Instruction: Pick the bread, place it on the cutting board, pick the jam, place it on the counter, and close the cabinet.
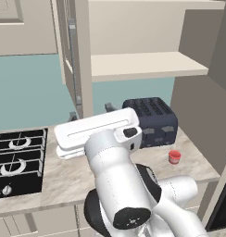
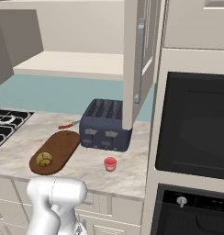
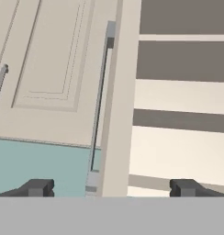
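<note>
- The gripper [image 3: 109, 187] is held open, its 2 fingertips [image 3: 38, 187] spread on either side of the open cabinet [image 3: 118, 101] door's edge.
- The bread [image 2: 44, 159] is seen lying on the cutting board [image 2: 58, 149].
- The jam [image 2: 110, 164] is set on the counter [image 2: 127, 172], near the toaster [image 2: 106, 124].

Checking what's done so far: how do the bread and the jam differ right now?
The bread is a golden-brown roll lying on the dark cutting board; the jam is a red jar standing on the bare counter. The bread sits left of the toaster, the jam in front of it. Both are small, and neither is held.
</note>
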